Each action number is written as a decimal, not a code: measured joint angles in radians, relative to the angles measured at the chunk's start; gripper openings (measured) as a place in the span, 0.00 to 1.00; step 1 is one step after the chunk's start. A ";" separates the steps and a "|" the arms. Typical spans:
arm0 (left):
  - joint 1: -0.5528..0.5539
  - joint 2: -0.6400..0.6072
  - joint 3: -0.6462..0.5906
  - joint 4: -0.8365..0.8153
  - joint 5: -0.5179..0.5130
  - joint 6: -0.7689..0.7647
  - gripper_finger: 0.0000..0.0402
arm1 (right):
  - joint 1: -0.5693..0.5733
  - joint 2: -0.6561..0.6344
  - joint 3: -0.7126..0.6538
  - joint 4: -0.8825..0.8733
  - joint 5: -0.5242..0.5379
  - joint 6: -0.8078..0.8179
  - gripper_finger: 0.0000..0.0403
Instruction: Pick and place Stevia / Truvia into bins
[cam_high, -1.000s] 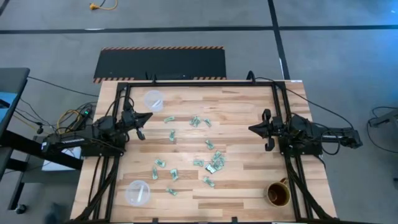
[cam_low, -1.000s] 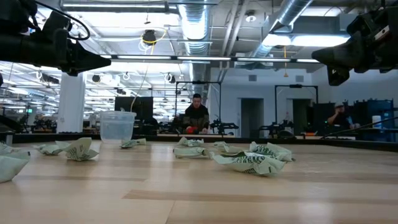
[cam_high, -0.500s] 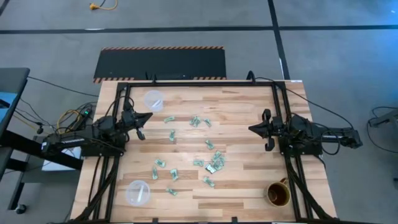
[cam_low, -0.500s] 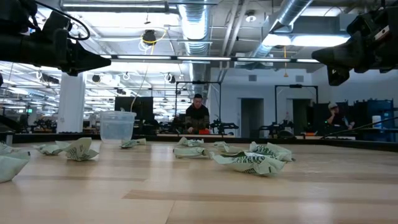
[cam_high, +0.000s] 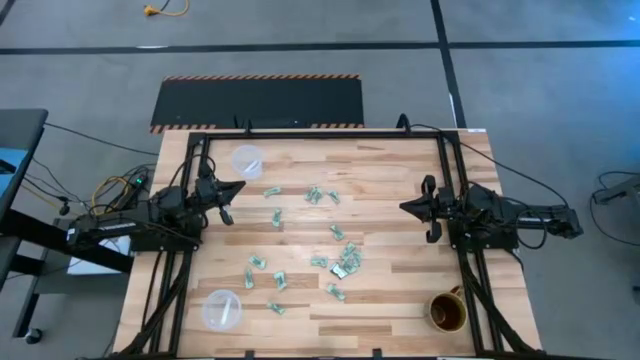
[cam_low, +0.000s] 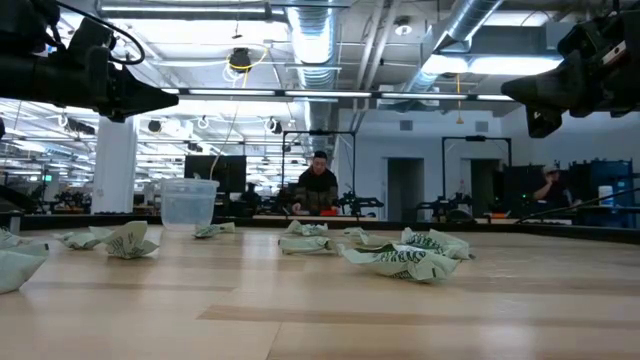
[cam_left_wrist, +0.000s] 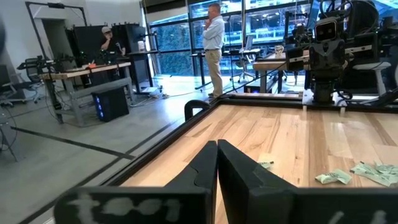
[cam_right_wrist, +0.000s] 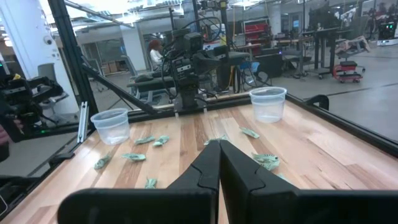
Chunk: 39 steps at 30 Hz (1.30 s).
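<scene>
Change: nothing on the table is seen shifted from the earlier frames; only a background person in the low view is posed differently.
Left gripper (cam_high: 238, 186): held above the table's left part, fingers pressed together, nothing gripped.
Right gripper (cam_high: 405, 208): held over the right part, fingers together, nothing gripped.
Packets (cam_high: 341, 262): scattered across the frame's centre, on the wooden table (cam_high: 390, 170).
Bins: one cup (cam_high: 246, 160) at upper left, another cup (cam_high: 221, 310) at lower left.
Mug (cam_high: 447, 312): lower right.

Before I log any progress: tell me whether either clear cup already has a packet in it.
No. In the high view both clear cups look empty, and the packets lie scattered on the wooden table.
</scene>
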 joint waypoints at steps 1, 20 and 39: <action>0.000 0.000 0.000 0.001 0.000 0.000 0.00 | 0.000 0.000 0.000 0.000 0.000 0.000 0.00; 0.000 0.004 0.000 0.385 0.370 -0.526 0.00 | 0.000 0.000 0.000 0.244 0.001 0.035 0.00; 0.049 0.651 0.289 0.479 0.591 -0.264 0.04 | 0.001 0.000 0.000 0.386 0.000 0.073 0.00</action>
